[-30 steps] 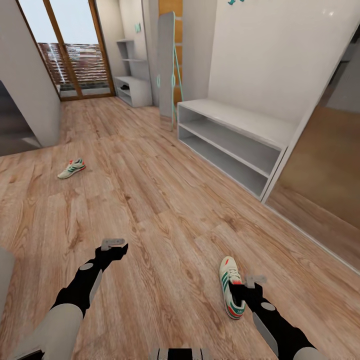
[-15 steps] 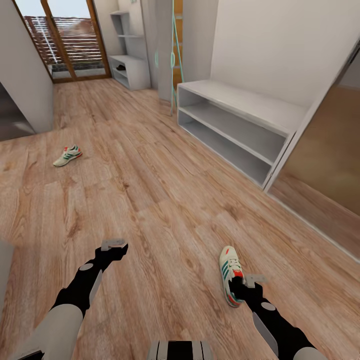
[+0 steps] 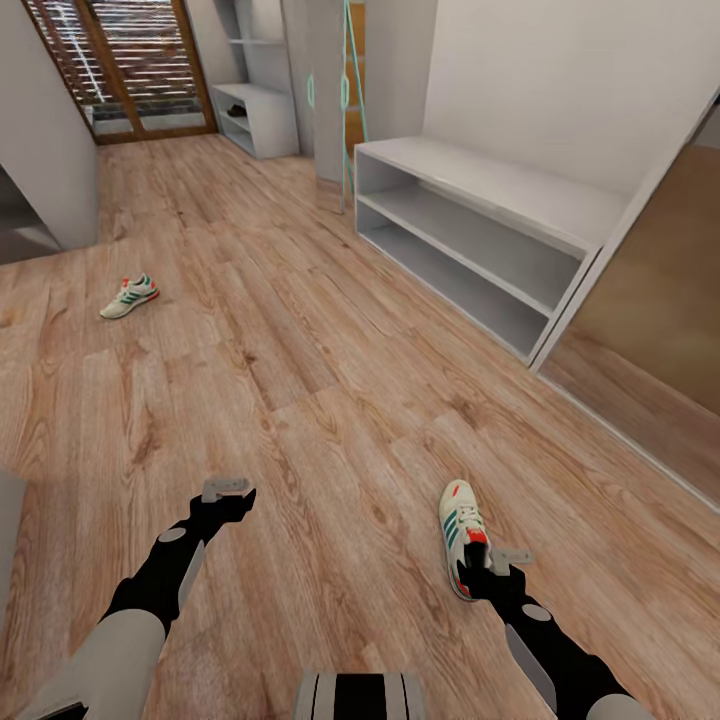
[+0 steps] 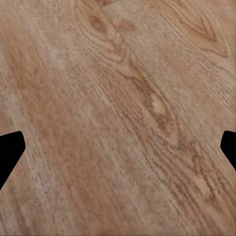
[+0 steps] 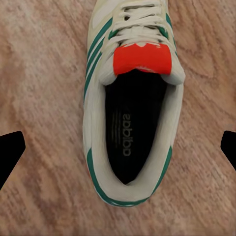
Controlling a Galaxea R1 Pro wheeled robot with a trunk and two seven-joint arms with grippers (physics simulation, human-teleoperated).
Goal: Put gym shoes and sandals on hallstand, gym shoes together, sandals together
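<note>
Nothing had reached the hallstand (image 3: pixel 500 190) yet. One gym shoe (image 5: pixel 130 103) lay on the corridor floor (image 3: pixel 300 400) directly beneath the right tool (image 3: pixel 489 578), its fingers spread apart and unclamped. The left tool (image 3: pixel 226 492) hung apart over bare planks. The second gym shoe (image 3: pixel 129 296) sat far ahead; the sandals stayed unlocated.
</note>
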